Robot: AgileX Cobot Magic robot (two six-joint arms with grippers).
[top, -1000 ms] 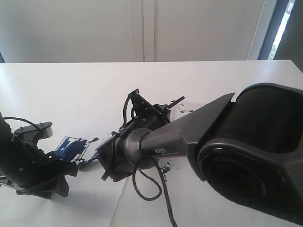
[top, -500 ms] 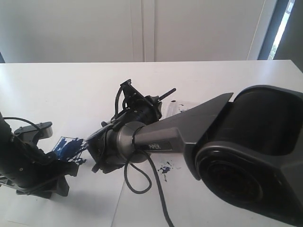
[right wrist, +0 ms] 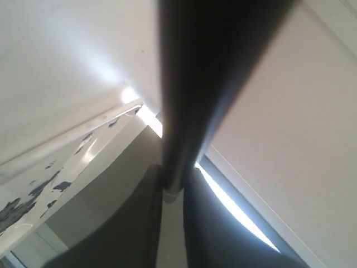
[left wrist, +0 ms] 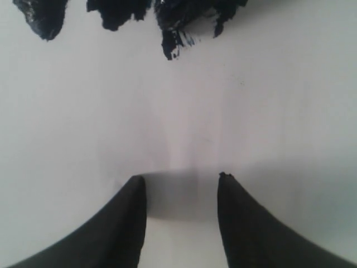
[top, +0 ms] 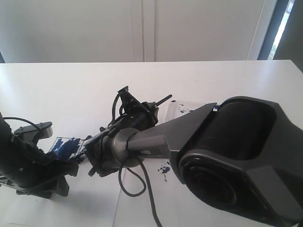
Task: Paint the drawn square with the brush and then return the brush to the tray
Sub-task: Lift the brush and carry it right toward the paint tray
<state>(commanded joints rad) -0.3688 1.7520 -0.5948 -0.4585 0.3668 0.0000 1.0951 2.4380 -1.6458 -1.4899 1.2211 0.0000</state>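
**Blue in the Square, Brush Clamped in My Right Hand**

I read the exterior view as a dial centred on the bench (top: 71, 85). The drawn square (top: 66, 146) lies near 8 o'clock, its inside smeared dark blue. My right hand (right wrist: 173, 178) sits across the middle, just at the square's 3 o'clock edge. Its jaws are pinched tight on the brush (top: 163, 99), and the wrist view shows the shaft running straight between the fingers (right wrist: 134, 229).

The handle end pokes out toward 2 o'clock. I judge that slant keeps the bristles angled down at the square. The tip itself is hidden behind the wrist, so I cannot say whether it touches the paper.

My left hand (left wrist: 181, 192) hangs low over white surface, jaws apart with nothing between them. It seems parked at 9 o'clock to stay out of the strokes.

The tray (top: 194, 106) rests at about 2 o'clock from the right hand, close by and behind the forearm. That keeps it clear of the painting, yet within reach for the return, which is not yet done.
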